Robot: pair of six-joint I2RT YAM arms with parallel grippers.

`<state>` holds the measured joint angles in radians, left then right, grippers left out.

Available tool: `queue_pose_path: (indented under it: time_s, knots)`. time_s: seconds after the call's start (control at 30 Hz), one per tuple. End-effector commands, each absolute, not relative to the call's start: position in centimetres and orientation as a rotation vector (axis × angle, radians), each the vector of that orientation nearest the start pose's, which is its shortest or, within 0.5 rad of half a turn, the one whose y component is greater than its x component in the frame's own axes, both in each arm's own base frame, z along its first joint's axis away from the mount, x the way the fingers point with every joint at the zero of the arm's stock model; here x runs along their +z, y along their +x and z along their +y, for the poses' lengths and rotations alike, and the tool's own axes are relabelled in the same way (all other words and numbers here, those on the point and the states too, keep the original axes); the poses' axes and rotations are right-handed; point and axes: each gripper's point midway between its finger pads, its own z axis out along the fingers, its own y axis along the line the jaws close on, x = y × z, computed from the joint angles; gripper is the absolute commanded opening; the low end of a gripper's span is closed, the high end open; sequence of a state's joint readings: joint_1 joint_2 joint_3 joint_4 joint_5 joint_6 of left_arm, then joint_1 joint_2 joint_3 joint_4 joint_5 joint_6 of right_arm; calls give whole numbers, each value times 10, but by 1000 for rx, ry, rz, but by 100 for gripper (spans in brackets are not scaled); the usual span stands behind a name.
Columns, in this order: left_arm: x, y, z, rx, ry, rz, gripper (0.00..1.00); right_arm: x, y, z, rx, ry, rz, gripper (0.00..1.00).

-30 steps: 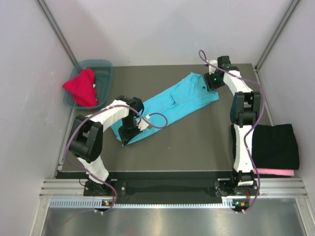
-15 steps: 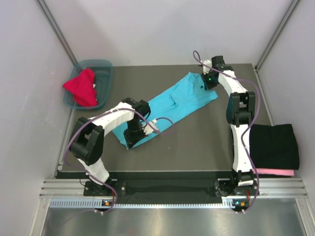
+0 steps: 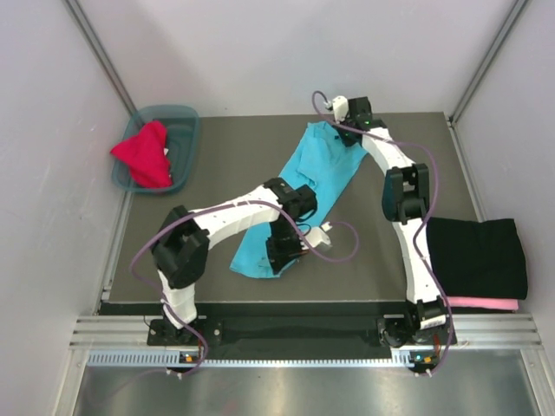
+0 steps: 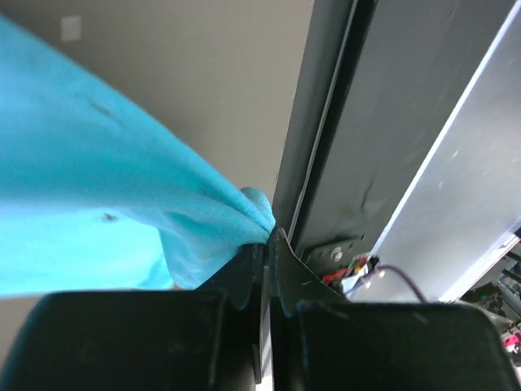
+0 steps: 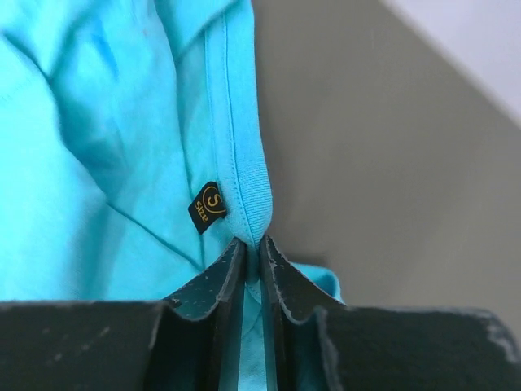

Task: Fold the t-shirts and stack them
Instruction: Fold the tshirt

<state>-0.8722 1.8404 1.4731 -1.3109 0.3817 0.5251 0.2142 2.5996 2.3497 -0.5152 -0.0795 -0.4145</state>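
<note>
Turquoise t-shirt point(image 3: 323, 169) stretched over the tabletop point(image 3: 217, 156), left jaws clenched on its near end, perhaps the hem, right jaws pinching the collar.

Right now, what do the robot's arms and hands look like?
The left arm and right arm have white tube-like links with chunky black joints. A thin purple cable loops along each one. The left hand and right hand are black, with flat fingers that have toothed edges and a few scuffs.

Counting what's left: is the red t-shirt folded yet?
Not folded: the red t-shirt lies bunched, draped over the rim of the teal tub.
</note>
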Motion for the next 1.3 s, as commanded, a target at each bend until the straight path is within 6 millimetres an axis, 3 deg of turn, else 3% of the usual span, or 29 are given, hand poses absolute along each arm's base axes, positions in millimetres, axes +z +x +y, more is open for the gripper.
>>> queue_pose_path:
  time_s: [0.0, 0.3, 0.33, 0.5, 0.53, 0.57, 0.6, 0.67, 0.7, 0.73, 0.77, 0.8, 0.83, 0.9, 0.93, 1.0, 1.03, 1.07, 1.1, 1.13, 1.17, 1.2, 1.23, 1.27]
  knots:
    - [102, 134, -279, -774, 2055, 2497, 0, 81, 673, 168, -69, -769, 1983, 11]
    - [93, 117, -328, -861, 2135, 2424, 0, 107, 704, 192, -141, -765, 1781, 5]
    - [96, 118, -333, -868, 2136, 2404, 0, 100, 705, 195, -145, -775, 1775, 5]
    - [101, 115, -351, -905, 2149, 2371, 0, 114, 720, 195, -241, -776, 1673, 5]
    - [101, 114, -353, -902, 2153, 2372, 0, 107, 721, 194, -249, -784, 1678, 6]
    - [102, 113, -355, -892, 2151, 2371, 0, 116, 725, 196, -263, -772, 1637, 7]
    - [101, 114, -357, -884, 2143, 2369, 2, 116, 727, 194, -279, -782, 1625, 12]
    - [102, 115, -361, -858, 2120, 2373, 20, 121, 731, 190, -294, -746, 1607, 28]
    - [102, 120, -364, -830, 2104, 2357, 41, 123, 731, 188, -279, -712, 1611, 45]
    - [105, 123, -368, -819, 2094, 2336, 44, 136, 732, 185, -273, -675, 1601, 51]
    - [108, 127, -370, -802, 2080, 2318, 45, 145, 734, 175, -283, -626, 1597, 69]
    - [115, 138, -375, -748, 2053, 2282, 47, 156, 734, 170, -264, -567, 1598, 73]
    - [120, 144, -377, -720, 2038, 2265, 47, 186, 733, 163, -265, -516, 1568, 76]
    - [139, 165, -379, -610, 1941, 2232, 53, 221, 730, 146, -289, -422, 1549, 82]
    - [151, 190, -381, -482, 1851, 2187, 56, 264, 722, 139, -299, -384, 1502, 83]
    - [191, 230, -371, -380, 1623, 2150, 56, 297, 710, 123, -311, -317, 1484, 85]
    - [208, 257, -364, -292, 1502, 2125, 57, 345, 695, 115, -309, -273, 1429, 86]
    - [231, 285, -342, -256, 1327, 2147, 60, 351, 688, 106, -316, -250, 1443, 88]
    - [243, 303, -329, -232, 1221, 2153, 65, 365, 679, 102, -303, -227, 1436, 89]
    - [258, 322, -320, -240, 1105, 2139, 79, 406, 658, 94, -293, -191, 1391, 89]
    - [275, 342, -295, -299, 925, 2178, 82, 395, 651, 90, -259, -164, 1454, 92]
    - [281, 347, -287, -360, 857, 2192, 82, 399, 641, 88, -228, -154, 1476, 91]
    - [285, 353, -278, -402, 794, 2205, 83, 423, 618, 85, -187, -134, 1471, 92]
    - [293, 360, -266, -475, 696, 2224, 82, 386, 609, 91, -85, -134, 1596, 91]
